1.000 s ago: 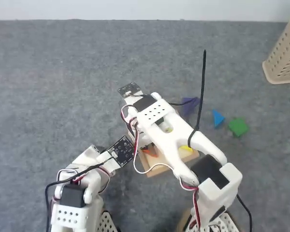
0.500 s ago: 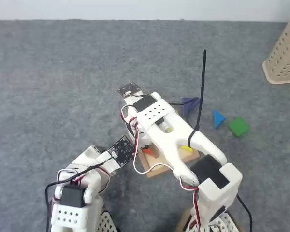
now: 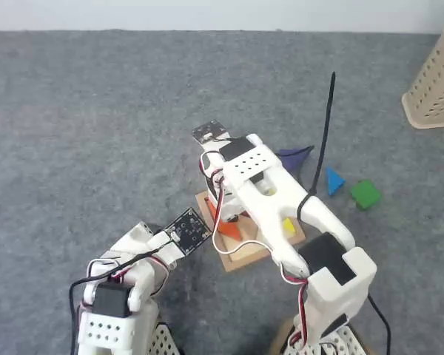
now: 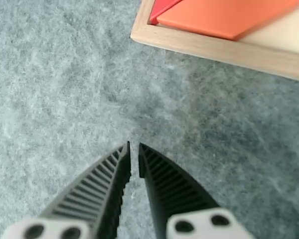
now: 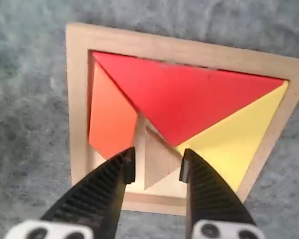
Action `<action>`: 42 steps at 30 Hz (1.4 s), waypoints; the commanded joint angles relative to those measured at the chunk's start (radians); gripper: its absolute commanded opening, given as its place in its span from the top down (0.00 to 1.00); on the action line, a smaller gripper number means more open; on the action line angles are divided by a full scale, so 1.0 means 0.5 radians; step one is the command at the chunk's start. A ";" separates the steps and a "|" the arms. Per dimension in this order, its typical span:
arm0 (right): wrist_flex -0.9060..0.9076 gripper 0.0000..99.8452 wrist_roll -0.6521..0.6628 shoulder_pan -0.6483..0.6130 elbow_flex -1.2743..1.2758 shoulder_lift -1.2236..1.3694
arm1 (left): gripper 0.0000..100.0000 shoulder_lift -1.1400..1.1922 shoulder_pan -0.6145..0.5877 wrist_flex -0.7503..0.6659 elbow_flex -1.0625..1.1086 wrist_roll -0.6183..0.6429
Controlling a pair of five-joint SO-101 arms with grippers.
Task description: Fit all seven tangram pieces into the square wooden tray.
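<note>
Directly below the right gripper (image 5: 157,167), which is held open, the square wooden tray (image 5: 77,99) is seen with a red triangle (image 5: 189,104), an orange piece (image 5: 107,119) and a yellow triangle (image 5: 234,149) seated inside. The left gripper (image 4: 134,147) is closed on nothing, with the tray's rim just ahead of it.

The grey tabletop (image 3: 96,111) carries the square wooden tray (image 3: 246,258), a purple piece (image 3: 292,157), a blue triangle (image 3: 333,180), a green piece (image 3: 365,194) and a beige basket (image 3: 435,81).

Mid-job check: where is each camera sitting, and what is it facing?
High view: fixed above, behind both arms, looking down over the table; left arm and right arm show.
Left wrist view: left wrist, facing table beside tray; shut left claw.
Right wrist view: right wrist, facing down into tray; open right claw.
All share the tray and orange piece.
</note>
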 commanded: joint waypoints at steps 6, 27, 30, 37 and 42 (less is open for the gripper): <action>-0.410 1.00 0.190 0.069 0.476 -0.535 | 0.97 -0.034 -0.006 0.009 -0.020 -0.021; -0.631 0.99 0.270 0.143 0.614 -0.247 | 0.97 -0.034 -0.006 0.009 -0.020 -0.021; -0.628 0.99 0.270 0.137 0.509 -0.167 | 0.97 -0.034 -0.006 0.009 -0.020 -0.021; -0.624 0.99 0.270 -0.023 0.390 -0.044 | 0.97 -0.034 -0.006 0.009 -0.020 -0.021; -0.600 0.99 0.270 -0.063 0.328 -0.044 | 0.97 -0.034 -0.006 0.009 -0.020 -0.021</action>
